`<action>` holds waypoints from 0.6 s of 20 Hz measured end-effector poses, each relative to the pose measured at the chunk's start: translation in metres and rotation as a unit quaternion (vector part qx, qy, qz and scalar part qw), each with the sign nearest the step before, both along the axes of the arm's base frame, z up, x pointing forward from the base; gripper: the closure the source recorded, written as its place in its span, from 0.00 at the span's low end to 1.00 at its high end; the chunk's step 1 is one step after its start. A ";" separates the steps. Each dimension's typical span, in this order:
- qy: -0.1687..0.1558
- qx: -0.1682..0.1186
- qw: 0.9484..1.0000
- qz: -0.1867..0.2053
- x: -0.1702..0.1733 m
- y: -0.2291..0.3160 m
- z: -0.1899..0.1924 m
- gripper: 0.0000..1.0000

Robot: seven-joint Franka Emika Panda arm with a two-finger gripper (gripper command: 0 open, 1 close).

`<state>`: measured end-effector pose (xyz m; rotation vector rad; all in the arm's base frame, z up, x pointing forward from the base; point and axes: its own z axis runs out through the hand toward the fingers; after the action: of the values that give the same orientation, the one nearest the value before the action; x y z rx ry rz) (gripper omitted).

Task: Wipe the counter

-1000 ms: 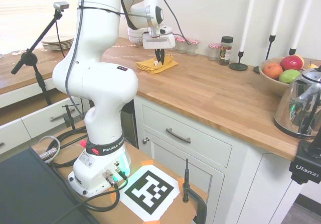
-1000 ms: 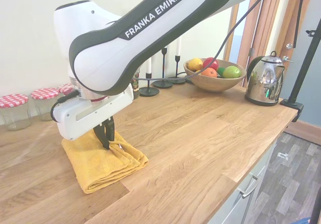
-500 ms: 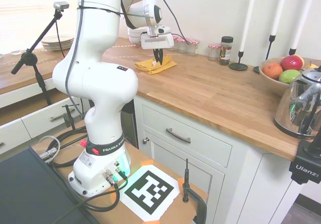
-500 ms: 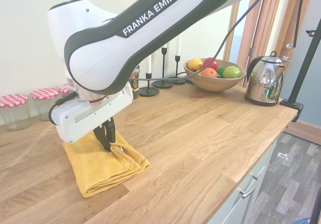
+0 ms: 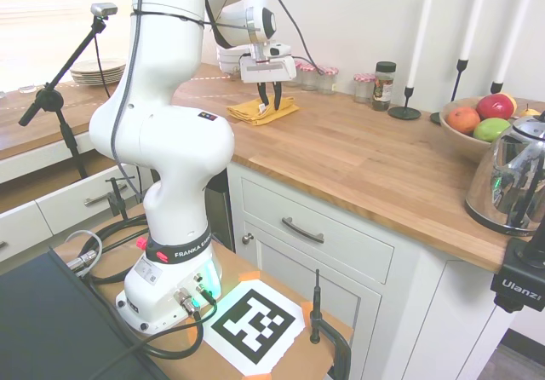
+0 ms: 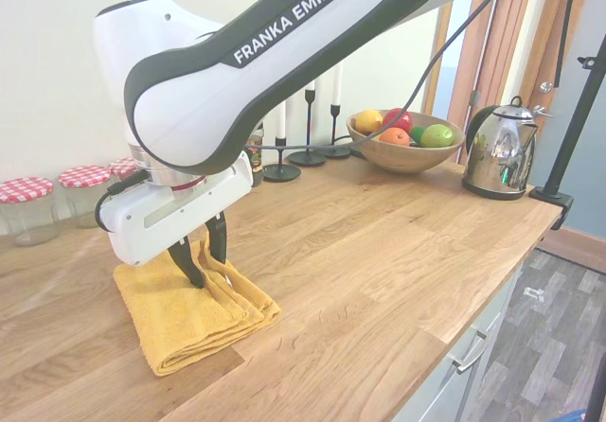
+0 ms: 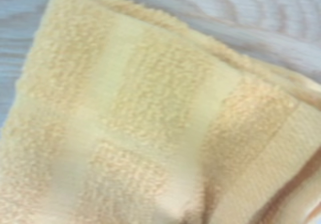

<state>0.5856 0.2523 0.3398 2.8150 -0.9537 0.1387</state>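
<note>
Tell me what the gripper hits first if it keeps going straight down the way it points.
The folded yellow towel. The gripper points down with its fingers apart, tips right at the cloth, possibly touching already. Beneath the towel lies the counter.

Bare counter beside the towel; jars line the wall.

**Bright daylight, soft wrist picture**

Both exterior views are bright and sharp. In the first, the window at the upper left is blown out white. The kettle carries glare and reflections. Shadows on the counter are soft. The wrist view is blurred, its towel pale and washed out.
</note>
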 end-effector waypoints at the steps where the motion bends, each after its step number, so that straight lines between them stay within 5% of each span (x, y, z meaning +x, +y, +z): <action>1: -0.001 0.000 1.000 -0.001 0.000 -0.001 0.001 0.00; 12: -0.019 0.004 1.000 -0.001 -0.013 -0.009 0.035 0.00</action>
<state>0.5725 0.2438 0.3751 2.8278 -0.9665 0.1891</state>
